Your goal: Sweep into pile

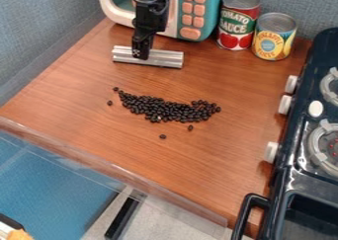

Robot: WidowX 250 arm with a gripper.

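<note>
The toy microwave (212, 14) stands at the far side of the wooden desk (79, 110), and the gripper (142, 50) is just in front of it, low over the wood. The fingers are narrow, closed on a silvery metal bar (166, 59), which they grip left of its middle; the bar lies crosswise, its long side facing out from the microwave. Well out in front of the microwave, past the bar and apart from it, the dark beans (175, 111) lie in a curved band, thin at the left end and thicker through the middle and right. A few are loose (two of them on the side farther from the microwave, one off the left end). Right beside the microwave is a red and green can (237, 19), with a yellow can (274, 36) next to it, a little nearer the camera. Farther to the microwave's right is a dark toy stove (300, 113) with white knobs.
</note>
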